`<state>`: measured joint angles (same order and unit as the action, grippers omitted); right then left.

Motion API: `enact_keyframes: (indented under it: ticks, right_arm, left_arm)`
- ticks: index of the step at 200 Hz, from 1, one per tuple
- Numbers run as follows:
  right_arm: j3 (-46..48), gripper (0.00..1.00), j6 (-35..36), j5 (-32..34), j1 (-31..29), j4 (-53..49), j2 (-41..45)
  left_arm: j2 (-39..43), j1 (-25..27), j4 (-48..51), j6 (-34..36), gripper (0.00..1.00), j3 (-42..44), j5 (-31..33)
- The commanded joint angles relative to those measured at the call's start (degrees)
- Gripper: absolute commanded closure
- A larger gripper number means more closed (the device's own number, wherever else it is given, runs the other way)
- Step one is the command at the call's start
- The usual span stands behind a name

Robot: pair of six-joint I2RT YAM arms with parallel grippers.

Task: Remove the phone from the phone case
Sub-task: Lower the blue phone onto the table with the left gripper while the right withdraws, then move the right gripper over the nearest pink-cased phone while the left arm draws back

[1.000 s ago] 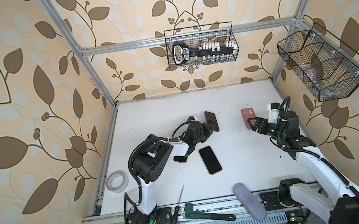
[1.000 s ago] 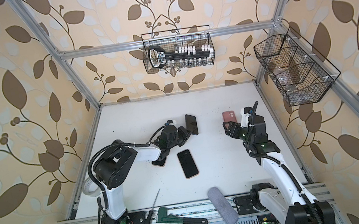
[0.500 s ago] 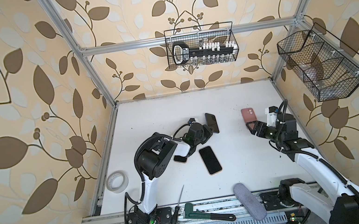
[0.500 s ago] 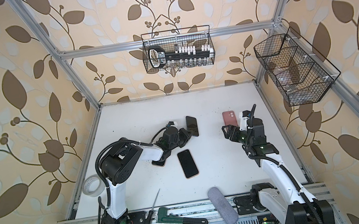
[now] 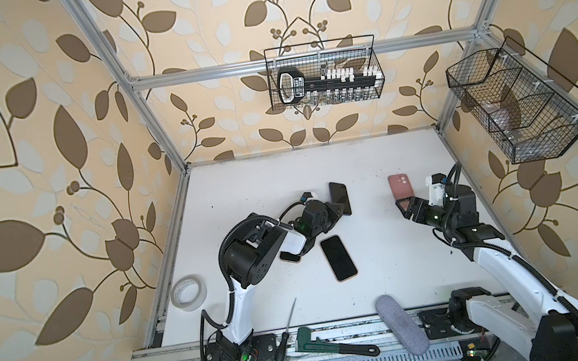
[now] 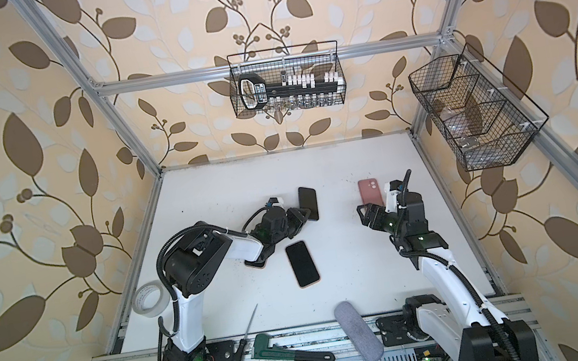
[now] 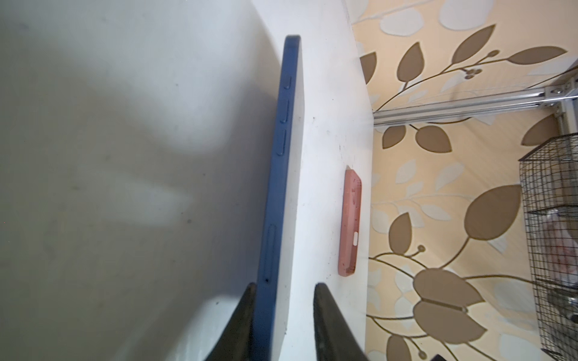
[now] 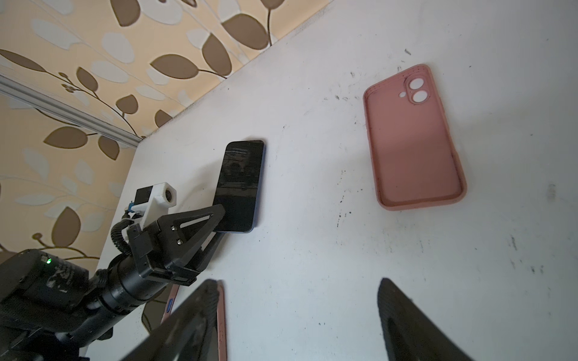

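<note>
In both top views the left gripper [image 5: 335, 210] lies low over the white table [image 5: 374, 160], just left of the frame's middle, its jaws astride the near end of the blue-edged phone [image 5: 339, 197], whose dark screen faces up; the left wrist view shows the jaws narrowly parted, one finger against the blue edge, the other standing off the screen side with a strip of white showing between, so the phone is not pinched; whether that end rests on the table or is tipped up I cannot tell; the pink case [image 5: 400, 187] lies empty, hollow side up, well to the right of the phone, near the table's right edge; the right gripper [image 5: 404, 210] hovers just below it in the frame, clear of it in the right wrist view, jaws wide and holding nothing; a black phone [image 5: 338, 258] lies flat at centre frame.
</note>
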<state>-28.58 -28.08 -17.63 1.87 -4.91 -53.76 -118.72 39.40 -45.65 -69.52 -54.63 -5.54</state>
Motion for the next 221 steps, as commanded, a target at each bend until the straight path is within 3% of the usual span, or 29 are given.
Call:
enact_keyframes:
  ticks: [1, 63, 78, 83, 87, 183, 221]
  right_arm:
    - [0.54, 0.20, -0.07, -0.57, -0.46, 0.51, -0.12]
    - [-0.23, 0.18, 0.03, -0.09, -1.07, -1.09, 0.14]
    - [-0.99, 0.12, 0.30, 0.21, -1.56, -2.34, -0.45]
    - [-1.30, 0.02, 0.45, 0.38, -1.74, -2.67, -0.67]
    - [-1.51, 0.00, 0.56, 0.59, -1.97, -2.97, -0.81]
    - [-7.01, 0.00, 2.22, 6.18, -10.34, -8.00, -5.12]
    - [-7.26, 0.00, 1.97, 8.21, -13.08, -8.09, -4.60]
  left_arm:
    - [1.46, -0.20, -2.58, 0.32, 0.63, 0.80, 2.60]
    - [3.75, -0.20, 0.85, 0.61, 0.48, 1.81, 4.14]
    - [4.32, -0.11, 1.42, 0.79, 0.43, 1.94, 4.15]
    - [4.52, -0.11, 1.61, 0.85, 0.41, 1.99, 4.08]
    - [4.69, -0.11, 1.76, 0.94, 0.40, 2.05, 4.19]
    - [13.07, 0.94, 13.53, 3.24, 0.08, 2.08, 5.97]
    - [17.41, 0.95, 17.24, 2.90, 0.01, 2.24, 5.02]
